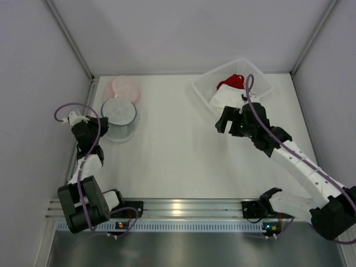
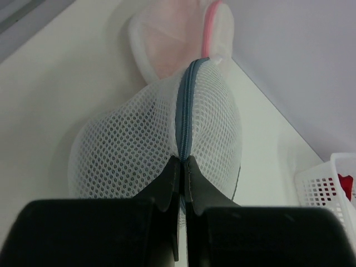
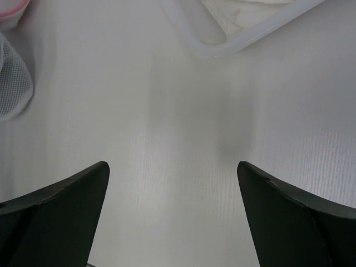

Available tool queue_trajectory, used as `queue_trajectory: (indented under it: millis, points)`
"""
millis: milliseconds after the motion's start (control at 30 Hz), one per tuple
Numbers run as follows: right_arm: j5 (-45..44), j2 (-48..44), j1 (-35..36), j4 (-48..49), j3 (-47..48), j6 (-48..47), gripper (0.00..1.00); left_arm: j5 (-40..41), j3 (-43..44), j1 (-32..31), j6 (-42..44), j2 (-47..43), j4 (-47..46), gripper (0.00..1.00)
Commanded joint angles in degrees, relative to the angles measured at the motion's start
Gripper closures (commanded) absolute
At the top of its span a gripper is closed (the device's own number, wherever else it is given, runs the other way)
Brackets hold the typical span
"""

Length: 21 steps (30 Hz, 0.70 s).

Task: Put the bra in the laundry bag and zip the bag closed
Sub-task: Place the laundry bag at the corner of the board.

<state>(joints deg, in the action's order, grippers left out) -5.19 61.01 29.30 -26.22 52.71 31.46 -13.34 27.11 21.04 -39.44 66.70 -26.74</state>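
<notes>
Left gripper [image 2: 182, 163] pinching zipper [image 2: 186, 111] | zipper axis: straight away, over laundry bag [image 2: 128, 150]

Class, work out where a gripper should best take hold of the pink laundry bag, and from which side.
Probably the raised rim of the pink bag, pinched from above on its far or right side: the bag looks like a thin mesh shell, and the other bag crowds its near edge.

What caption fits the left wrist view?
Left end effector shut on the grey zipper of a white mesh laundry bag.
</notes>
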Motion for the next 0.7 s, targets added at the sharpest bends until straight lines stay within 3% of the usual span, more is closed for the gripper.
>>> queue_trajectory:
  millis: [0, 133, 267, 400, 567, 633, 667]
  points:
    - [-1.9, 1.3, -1.7, 0.3, 4.2, -1.5, 0.01, 2.7, -1.5, 2.5, 2.2, -2.1, -4.5, 1.0]
    - [-2.4, 4.8, -3.1, 1.4, 6.6, -2.1, 0.01, 2.5, -1.2, 6.1, 3.0, 0.7, -6.8, 1.0]
    - [0.4, 9.0, -5.9, 2.0, 10.5, -2.8, 0.01, -6.8, 3.7, 9.2, 5.8, 8.6, -6.2, 1.0]
    - [0.0, 10.9, -7.4, 5.7, 11.4, -4.7, 0.01, -10.3, 7.6, 10.4, 7.7, 14.2, -6.3, 1.0]
    - [-0.2, 10.9, -10.1, 6.9, 11.8, -5.4, 0.01, -8.4, 10.3, 10.4, 10.3, 14.3, -2.9, 1.0]
    - [-0.3, 9.9, -10.5, 7.4, 11.9, -6.2, 0.01, -9.5, 13.4, 10.4, 9.6, 13.4, 0.4, 0.65]
    - [-0.8, 9.1, -10.9, 7.6, 12.2, -7.0, 0.0, -9.7, 16.1, 10.3, 9.4, 12.3, 5.2, 0.32]
